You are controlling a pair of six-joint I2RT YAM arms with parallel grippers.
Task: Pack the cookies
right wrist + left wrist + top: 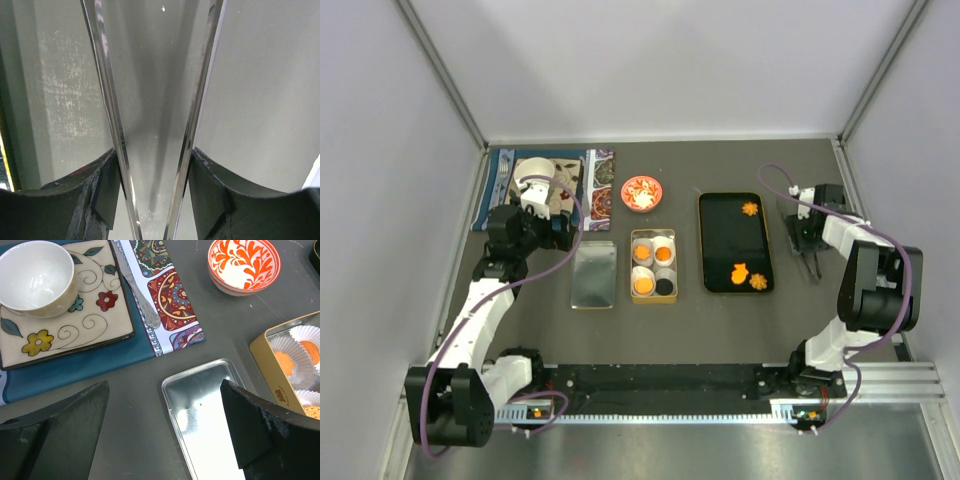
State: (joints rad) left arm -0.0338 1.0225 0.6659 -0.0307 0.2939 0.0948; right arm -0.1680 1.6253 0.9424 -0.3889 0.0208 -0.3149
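Three orange cookies point(740, 271) on black tray point(720, 240), right of centre; left fingers point(75, 430) apart over tin lid point(205, 415); right fingers point(105, 190) opening around metal tongs point(155, 100).

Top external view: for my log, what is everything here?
tray: one, black, right of tin
cookies: three orange on tray; three orange, one black in cups
tin: one, gold, centre
paper cups: four, white, in tin
lid: one, silver, left of tin
dish: one, red-and-white, behind tin
placemat: one, patterned, far left
plate: one, cream floral, on placemat
bowl: one, white, on plate
fork and knife: one each, silver, beside plate
tongs: one, metal, in right gripper
left gripper: open, by lid
right gripper: opening around tongs
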